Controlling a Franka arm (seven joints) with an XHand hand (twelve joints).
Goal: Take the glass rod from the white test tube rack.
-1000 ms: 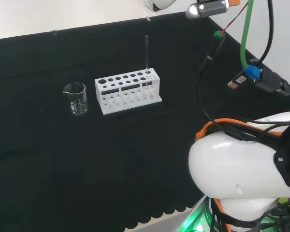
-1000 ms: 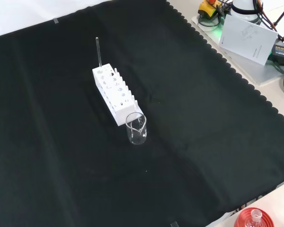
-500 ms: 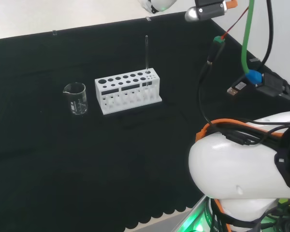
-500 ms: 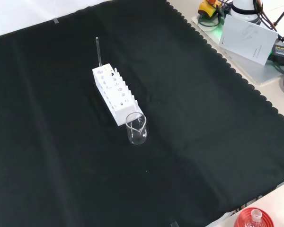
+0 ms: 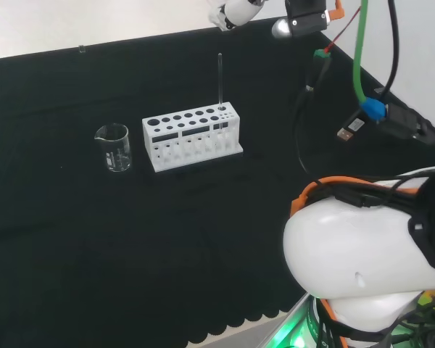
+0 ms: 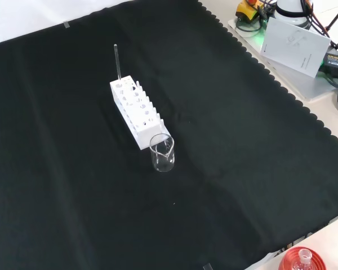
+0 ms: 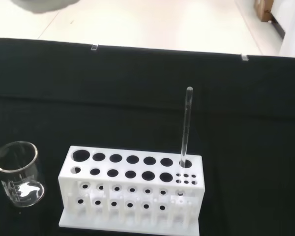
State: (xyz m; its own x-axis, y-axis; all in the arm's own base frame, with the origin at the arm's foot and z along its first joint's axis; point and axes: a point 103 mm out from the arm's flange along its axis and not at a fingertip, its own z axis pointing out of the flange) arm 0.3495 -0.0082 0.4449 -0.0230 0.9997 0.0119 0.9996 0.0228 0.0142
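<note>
Lighting: bright, even, overhead; shadows faint on the matte black cloth (image 6: 225, 146).
Detail: the white plastic test tube rack (image 5: 192, 135) reads crisp in all views, with a soft, short shadow at its base. Small highlights on the clear glass beaker (image 6: 162, 152) rim and along the thin upright glass rod (image 7: 186, 125). The pale floor beyond the cloth is nearly washed out. A blurred white part of the hand (image 7: 44, 4) is out of focus in the wrist view. Green glow low at right in the head view.
</note>
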